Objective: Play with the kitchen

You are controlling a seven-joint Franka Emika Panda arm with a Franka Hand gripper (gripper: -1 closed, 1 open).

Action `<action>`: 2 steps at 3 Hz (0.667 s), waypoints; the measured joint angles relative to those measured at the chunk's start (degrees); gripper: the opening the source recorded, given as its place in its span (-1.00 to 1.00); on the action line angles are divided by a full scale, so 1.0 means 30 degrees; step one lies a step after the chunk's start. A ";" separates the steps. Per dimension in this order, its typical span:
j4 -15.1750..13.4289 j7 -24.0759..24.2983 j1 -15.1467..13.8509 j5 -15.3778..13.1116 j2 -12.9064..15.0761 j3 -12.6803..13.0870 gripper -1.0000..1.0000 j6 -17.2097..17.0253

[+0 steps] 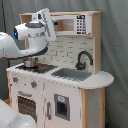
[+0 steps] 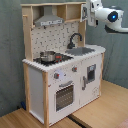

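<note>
The kitchen (image 1: 75, 95) (image 2: 45, 80) is a tall white and light-wood toy with a black faucet (image 1: 84, 58) (image 2: 75, 39), a grey sink (image 1: 71, 74) (image 2: 82, 51), a red-ringed hob (image 2: 59, 59), knobs (image 2: 56, 76) and an oven door (image 1: 26, 107) (image 2: 64, 96). A small metal pot (image 1: 31, 62) (image 2: 47, 56) stands on the hob. My gripper (image 1: 46, 20) (image 2: 91, 11) is raised at the level of the top shelf, close to the upper frame, well above the counter. It holds nothing that I can see.
A grey hood (image 2: 50, 20) sits under the top shelf, and a microwave panel (image 1: 80, 23) is on the shelf front. The arm's white body (image 1: 15, 47) fills the first exterior view's left. A wooden floor (image 2: 100, 112) and a grey curtain surround the toy.
</note>
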 joint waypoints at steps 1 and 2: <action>0.1144 0.0058 -0.0982 0.0000 0.0704 0.1167 -1.00 0.0000; 0.2254 0.0090 -0.2038 0.0001 0.1365 0.2343 -1.00 0.0000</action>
